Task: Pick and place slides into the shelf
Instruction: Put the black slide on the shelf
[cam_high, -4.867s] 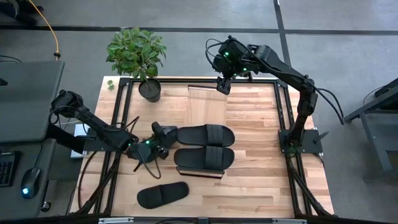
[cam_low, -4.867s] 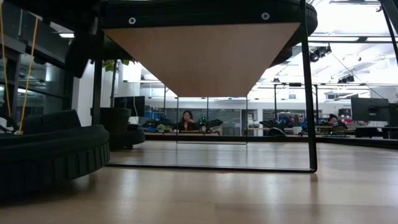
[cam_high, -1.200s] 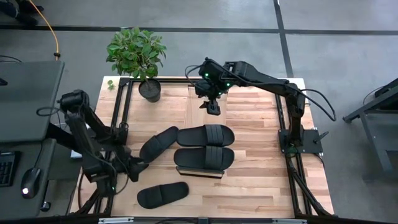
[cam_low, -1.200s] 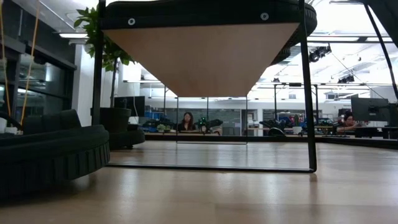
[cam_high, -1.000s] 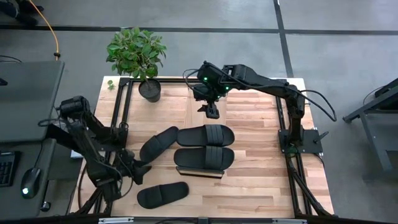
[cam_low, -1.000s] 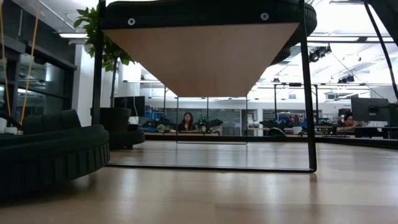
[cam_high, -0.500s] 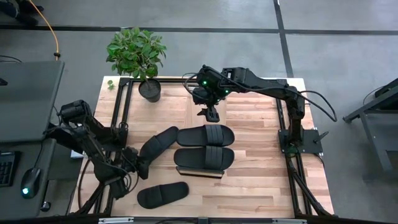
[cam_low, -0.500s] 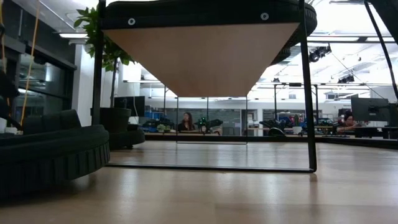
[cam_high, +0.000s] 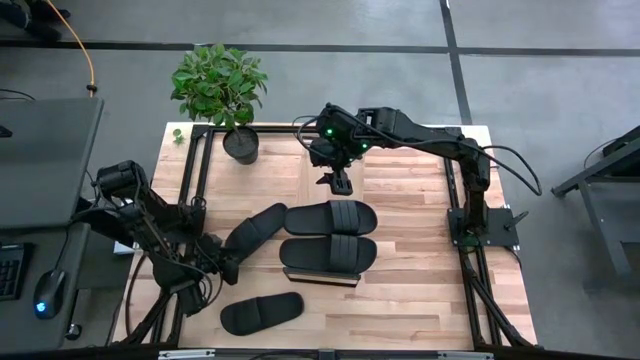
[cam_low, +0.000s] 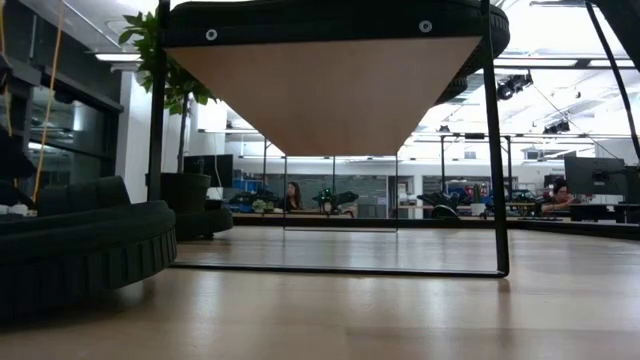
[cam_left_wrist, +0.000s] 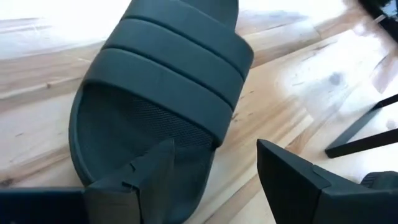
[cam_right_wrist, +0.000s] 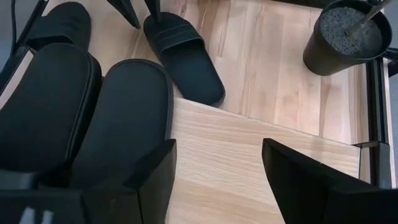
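Two black slides (cam_high: 330, 215) (cam_high: 328, 252) lie side by side on the shelf (cam_high: 330, 160), a light plank on a dark frame. A third slide (cam_high: 255, 230) lies slanted on the table left of the shelf, and a fourth (cam_high: 262, 313) lies near the front edge. My left gripper (cam_left_wrist: 214, 149) is open, low at the third slide's strap end (cam_left_wrist: 168, 68). One finger (cam_left_wrist: 149, 174) is over the footbed and the other (cam_left_wrist: 292, 180) over bare table; I cannot tell whether either touches. My right gripper (cam_high: 340, 182) hovers open above the shelf's bare far part (cam_right_wrist: 249, 162).
A potted plant (cam_high: 238, 140) stands at the table's far left corner. Dark frame rails (cam_high: 195, 190) run along the table's left and right sides. Bare tabletop (cam_high: 410, 240) lies right of the shelf. In the low view the shelf's underside (cam_low: 325, 90) fills the top.
My left gripper has sunk toward the table and closed in on the slanted slide's strap end. The slides have not moved.
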